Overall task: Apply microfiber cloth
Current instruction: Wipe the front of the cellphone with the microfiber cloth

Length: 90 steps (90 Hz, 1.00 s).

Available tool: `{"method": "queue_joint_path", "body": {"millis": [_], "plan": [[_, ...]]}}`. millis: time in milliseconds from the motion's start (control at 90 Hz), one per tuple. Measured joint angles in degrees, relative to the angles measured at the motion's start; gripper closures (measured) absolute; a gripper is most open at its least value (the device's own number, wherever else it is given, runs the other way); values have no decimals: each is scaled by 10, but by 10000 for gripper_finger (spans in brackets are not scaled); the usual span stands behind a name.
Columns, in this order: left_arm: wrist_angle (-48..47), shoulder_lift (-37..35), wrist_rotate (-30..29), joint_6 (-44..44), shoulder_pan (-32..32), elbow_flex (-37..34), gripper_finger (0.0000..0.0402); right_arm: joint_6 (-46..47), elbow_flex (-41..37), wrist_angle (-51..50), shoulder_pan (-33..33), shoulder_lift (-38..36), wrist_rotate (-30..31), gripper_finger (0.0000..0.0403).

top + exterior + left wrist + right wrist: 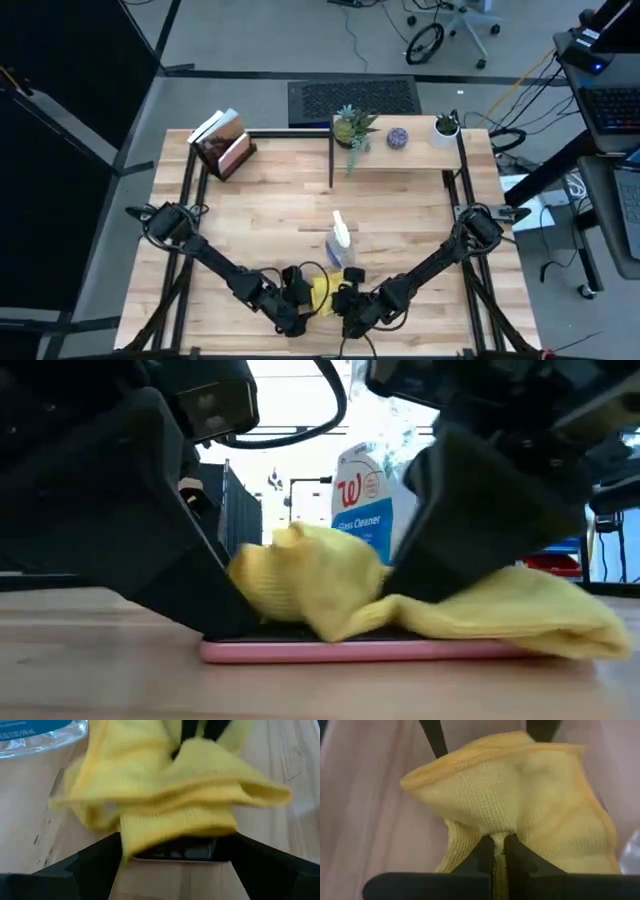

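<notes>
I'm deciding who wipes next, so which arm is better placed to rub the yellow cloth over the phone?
Right. Its fingers are pinched shut on the cloth, while the left fingers straddle the phone.

Bright yellow microfiber cloth [330, 585], pink-edged dark phone [370, 651], pale wood table [270, 210].
</notes>
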Motion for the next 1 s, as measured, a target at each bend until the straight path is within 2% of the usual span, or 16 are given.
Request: {"method": "queue_joint_path", "body": {"millis": [267,367,589,778,1000], "plan": [[2,0,0,1,-4,-1,64,47,-3,-111,30,-32,-15,403],[3,0,5,7,-4,-2,64,34,-6,-78,32,-48,-12,403],[7,1,-2,17,-5,-3,64,-62,-4,116,2,-29,11,403],[3,-16,-3,28,-5,-5,64,-69,-4,96,-17,-25,14,403],[-17,-55,3,27,-6,-8,64,-70,-4,67,-1,-45,18,403]]}}
